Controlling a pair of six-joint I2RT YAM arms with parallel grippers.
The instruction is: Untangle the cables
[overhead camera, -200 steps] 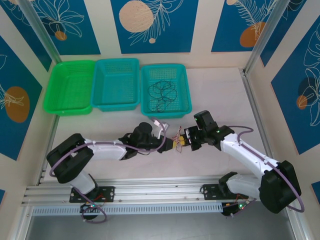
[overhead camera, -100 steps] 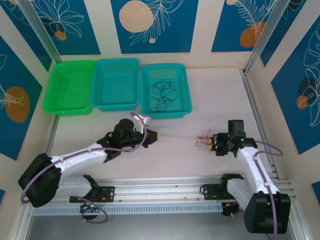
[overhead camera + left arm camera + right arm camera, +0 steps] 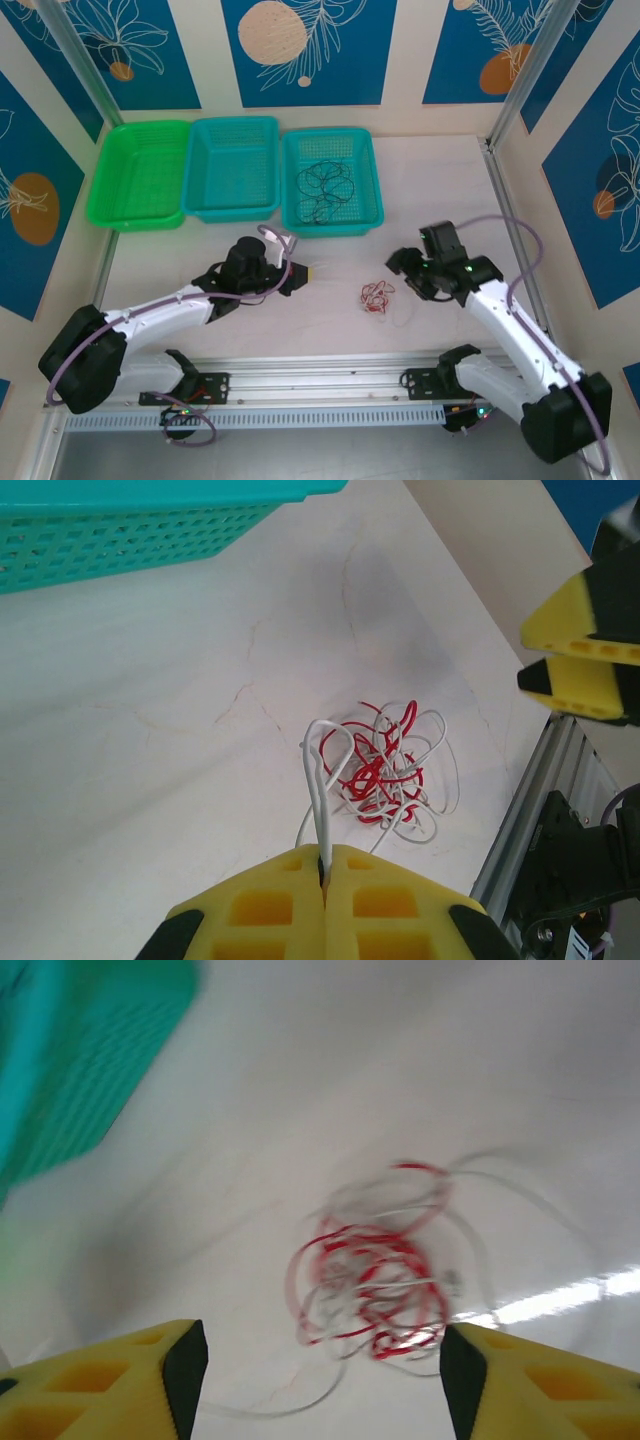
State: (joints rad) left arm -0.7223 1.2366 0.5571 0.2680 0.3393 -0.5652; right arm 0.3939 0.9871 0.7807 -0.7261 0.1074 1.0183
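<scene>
A red and white cable clump [image 3: 376, 297] lies on the table between the two grippers. In the left wrist view one white cable loop [image 3: 322, 780] rises from the clump [image 3: 385, 770] into my left gripper [image 3: 325, 868], which is shut on it. The left gripper [image 3: 304, 271] sits left of the clump. My right gripper [image 3: 401, 270] hovers just right of it and above. In the right wrist view the right gripper [image 3: 322, 1365] is open, with the blurred clump [image 3: 375, 1280] beyond its yellow fingers [image 3: 150, 1365]. The black cable [image 3: 328, 185] lies coiled in the right teal basket [image 3: 368, 215].
A green basket [image 3: 140, 215] and a second teal basket [image 3: 232, 208] stand in a row at the back left. An aluminium rail [image 3: 320, 378] runs along the near table edge. The right gripper's yellow fingers [image 3: 585, 645] show at the right in the left wrist view.
The right gripper has opened and let go of the clump, which now lies on the table further left. The right arm swung right, then partway back left and up. The left gripper moved left.
</scene>
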